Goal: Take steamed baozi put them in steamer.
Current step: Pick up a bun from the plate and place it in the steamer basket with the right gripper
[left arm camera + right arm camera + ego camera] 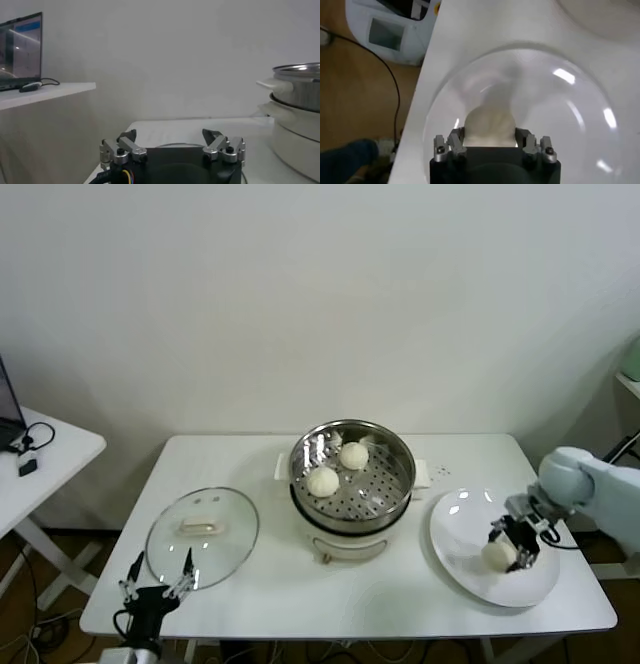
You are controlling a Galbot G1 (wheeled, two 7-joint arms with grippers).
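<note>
Looks like a lab/test room, not a real kitchen — bare white wall (320, 294), plain white folding table (240, 584), side desk (60, 454) w/ laptop (8, 409) & loose cables (30, 446), wood-look floor — a white box-shaped device (390, 30) stands on it.

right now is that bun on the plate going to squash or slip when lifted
The round cream-white dough bun looks soft, so it probably dents between the right pincer fingers. Its smooth skin may slip. Freed on the flat white plate, it could roll.
</note>
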